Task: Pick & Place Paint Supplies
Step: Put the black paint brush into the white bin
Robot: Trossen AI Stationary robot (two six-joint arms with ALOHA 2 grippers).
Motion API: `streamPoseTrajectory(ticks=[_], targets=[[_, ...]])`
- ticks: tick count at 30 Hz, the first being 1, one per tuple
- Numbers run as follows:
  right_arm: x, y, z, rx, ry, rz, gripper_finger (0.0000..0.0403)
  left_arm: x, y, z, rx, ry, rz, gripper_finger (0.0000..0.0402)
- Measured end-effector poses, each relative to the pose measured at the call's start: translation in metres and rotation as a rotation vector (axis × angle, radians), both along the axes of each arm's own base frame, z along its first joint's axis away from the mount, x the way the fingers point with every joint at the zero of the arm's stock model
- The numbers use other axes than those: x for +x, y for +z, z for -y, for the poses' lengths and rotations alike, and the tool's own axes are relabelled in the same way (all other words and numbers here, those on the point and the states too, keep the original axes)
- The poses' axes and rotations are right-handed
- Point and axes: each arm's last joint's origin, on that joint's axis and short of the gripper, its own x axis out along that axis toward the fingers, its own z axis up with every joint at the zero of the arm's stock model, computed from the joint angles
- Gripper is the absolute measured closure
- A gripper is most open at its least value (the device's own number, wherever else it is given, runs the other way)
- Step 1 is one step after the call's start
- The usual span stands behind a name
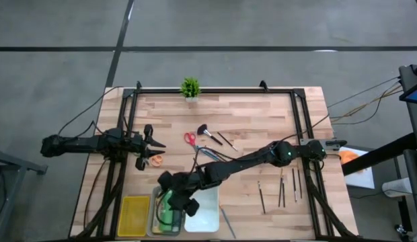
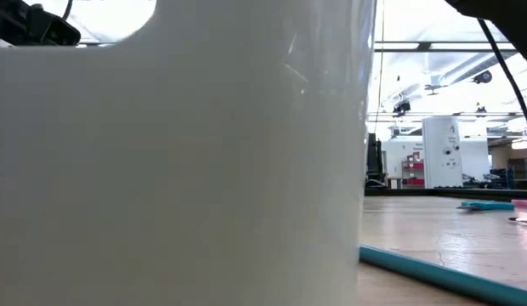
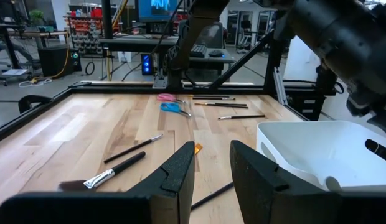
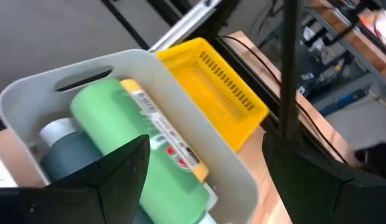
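The right hand (image 1: 183,204) is seen spread wide above the grey tray (image 4: 31,93), where a green bottle (image 4: 127,143) lies apart from its fingers. The left hand (image 1: 153,145), parted and empty, is held over the bench (image 1: 262,114) near orange scissors (image 1: 156,160).

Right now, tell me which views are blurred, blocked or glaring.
Low view: a white tray wall fills most of it, with bright ceiling lights behind. Right wrist view: soft blur on the green bottle and yellow tray. High and left wrist views: sharp.
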Motion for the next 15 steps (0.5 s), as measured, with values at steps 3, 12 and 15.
streamPoseTrajectory(ticks=[3,12,15], targets=[[0.0,0.006,0.004,0.048,-0.037,-0.011,0.0094,0.0,0.0,0.0,0.0,0.0,0.0,0.0297],[0.002,0.035,0.017,0.212,-0.12,0.054,0.0094,0.0,0.0,0.0,0.0,0.0,0.0,0.0297],[0.001,0.055,0.02,0.296,-0.14,0.129,0.0094,0.0,0.0,0.0,0.0,0.0,0.0,0.0297]])
